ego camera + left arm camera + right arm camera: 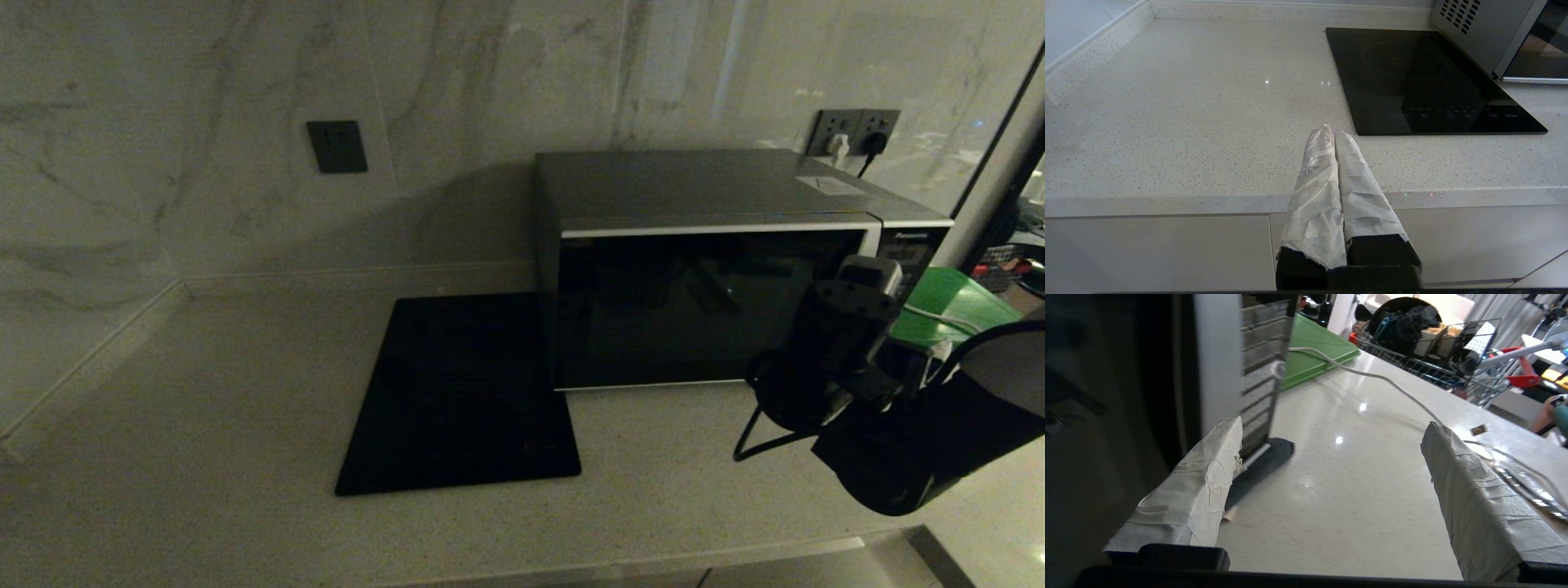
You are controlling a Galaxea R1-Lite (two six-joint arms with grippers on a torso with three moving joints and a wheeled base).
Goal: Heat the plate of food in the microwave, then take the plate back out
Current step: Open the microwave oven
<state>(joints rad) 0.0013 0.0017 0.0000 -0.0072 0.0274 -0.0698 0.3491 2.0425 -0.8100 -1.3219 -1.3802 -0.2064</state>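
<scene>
At the microwave's [710, 306] right front corner the right pincer [1331, 473] hung spread wide, seemingly lined up for the shut door, left pincer [1333, 141] pressed together, idle, plate nowhere seen.

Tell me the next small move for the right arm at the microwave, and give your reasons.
Probably ease the right end effector in toward the microwave's right-hand front edge to get its door open. The door is shut, no plate shows in any view, and the open fingers sit by that front corner. The left end effector hangs shut off the counter edge.
</scene>
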